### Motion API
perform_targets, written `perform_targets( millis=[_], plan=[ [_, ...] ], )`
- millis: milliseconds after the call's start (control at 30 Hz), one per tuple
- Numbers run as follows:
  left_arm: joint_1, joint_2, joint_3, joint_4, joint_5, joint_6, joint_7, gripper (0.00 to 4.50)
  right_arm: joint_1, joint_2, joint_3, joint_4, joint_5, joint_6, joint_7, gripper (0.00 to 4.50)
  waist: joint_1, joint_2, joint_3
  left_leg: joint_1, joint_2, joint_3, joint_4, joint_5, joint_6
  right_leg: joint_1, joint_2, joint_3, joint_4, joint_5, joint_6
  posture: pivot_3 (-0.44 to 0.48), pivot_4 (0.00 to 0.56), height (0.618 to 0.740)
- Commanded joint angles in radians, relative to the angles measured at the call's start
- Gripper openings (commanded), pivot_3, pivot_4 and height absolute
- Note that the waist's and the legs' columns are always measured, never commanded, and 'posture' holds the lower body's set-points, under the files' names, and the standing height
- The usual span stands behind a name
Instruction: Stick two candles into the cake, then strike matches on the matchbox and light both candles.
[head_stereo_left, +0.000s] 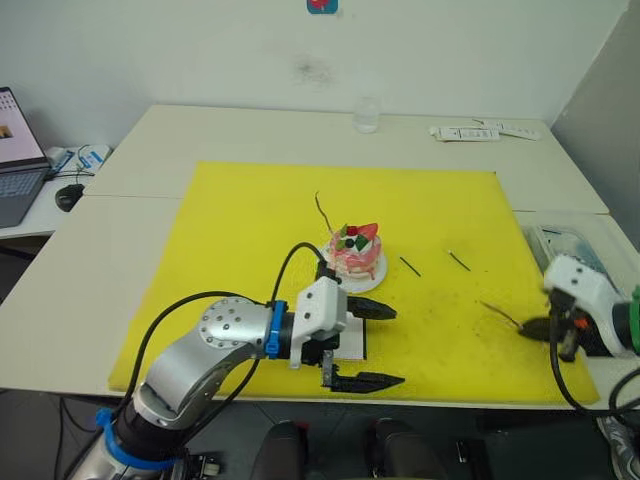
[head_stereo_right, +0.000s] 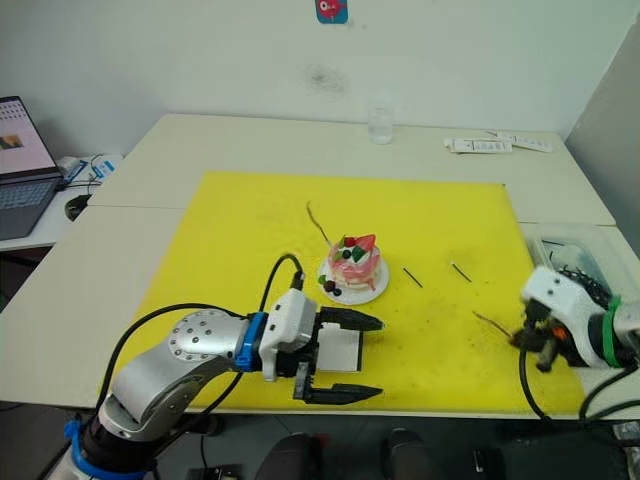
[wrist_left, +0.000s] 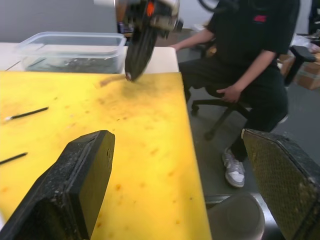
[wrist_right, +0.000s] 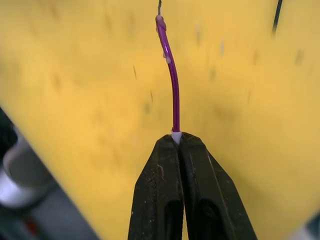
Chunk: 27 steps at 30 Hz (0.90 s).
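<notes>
Candle orientation is recorded first. One candle (wrist_right: 172, 85) is held by its pale end in the right gripper (wrist_right: 176, 142); its long axis runs straight out from the fingertips, with a slight bend along its length, low over the yellow mat (head_stereo_left: 250, 220). In the head views this candle extends from the gripper toward the robot's left and slightly away from the robot, near the mat's right edge. A second candle (head_stereo_left: 322, 212) is seen rising from the far left side of the cake (head_stereo_left: 356, 250), tilted away from the robot and to the left; whether it is stuck into the cake or lies behind it cannot be told.

The right gripper's fingers are pressed together, clamped on the candle's pale end. The left gripper (head_stereo_left: 366, 345) is spread wide, nothing held, one finger near the cake's plate (head_stereo_left: 368, 282) and the other near the mat's front edge. The white matchbox (head_stereo_right: 338, 348) is located flat on the mat between these fingers, just in front of the plate.

Two matches (head_stereo_left: 410, 266) are positioned on the mat to the right of the cake, well apart from each other, each lying diagonally. A clear container (wrist_left: 70, 50) is set beyond the mat's right edge.
</notes>
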<state>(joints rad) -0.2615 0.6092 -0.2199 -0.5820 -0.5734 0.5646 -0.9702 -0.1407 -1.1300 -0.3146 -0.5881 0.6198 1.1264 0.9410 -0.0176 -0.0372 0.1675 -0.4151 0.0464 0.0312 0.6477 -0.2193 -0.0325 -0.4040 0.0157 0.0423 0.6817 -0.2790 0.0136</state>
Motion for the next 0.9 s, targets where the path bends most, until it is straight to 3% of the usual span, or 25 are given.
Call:
perform_targets(
  millis=[33,233,367,633,900],
  plan=[
    [0.000,0.020,0.112,-0.008,-0.079,0.038,0.028,4.50,-0.127,0.166,-0.009,-0.067,0.106,0.036,-0.138,0.03,-0.002,0.000,0.000,0.000,0.000,0.000,0.000,0.000,0.000,0.000,0.000,0.000,0.000,0.000,0.000,0.000,0.150,0.740],
    [-0.009,0.021,0.241,-0.002,-0.174,0.137,0.133,4.50,-0.240,0.565,0.155,-0.073,-0.019,-0.230,-0.393,0.03,-0.011,-0.001,0.000,-0.001,0.001,0.000,-0.001,0.000,0.000,-0.001,-0.001,0.001,-0.001,0.000,0.000,0.000,0.150,0.740],
    [-0.003,0.018,0.294,0.008,-0.191,0.155,0.186,4.50,-0.197,0.752,0.295,0.008,-0.167,-0.533,-0.435,0.03,-0.010,-0.001,0.000,-0.002,0.001,0.000,-0.001,0.000,0.000,-0.001,-0.003,0.001,-0.001,-0.001,0.001,0.000,0.150,0.740],
    [0.008,0.022,0.312,0.021,-0.188,0.145,0.213,4.50,-0.154,0.908,0.427,0.268,-0.344,-0.910,-0.433,0.03,-0.011,-0.001,0.000,-0.001,0.001,0.001,-0.001,0.000,0.000,-0.001,-0.004,0.001,0.000,0.000,0.000,0.000,0.150,0.740],
    [-0.026,0.038,0.296,0.028,-0.190,0.164,0.199,4.50,-0.165,0.972,0.427,0.420,-0.393,-1.073,-0.450,0.03,-0.011,-0.001,0.000,-0.001,0.001,0.001,-0.001,0.000,0.000,-0.001,-0.003,0.001,0.001,0.001,-0.002,0.000,0.150,0.740]
  ],
)
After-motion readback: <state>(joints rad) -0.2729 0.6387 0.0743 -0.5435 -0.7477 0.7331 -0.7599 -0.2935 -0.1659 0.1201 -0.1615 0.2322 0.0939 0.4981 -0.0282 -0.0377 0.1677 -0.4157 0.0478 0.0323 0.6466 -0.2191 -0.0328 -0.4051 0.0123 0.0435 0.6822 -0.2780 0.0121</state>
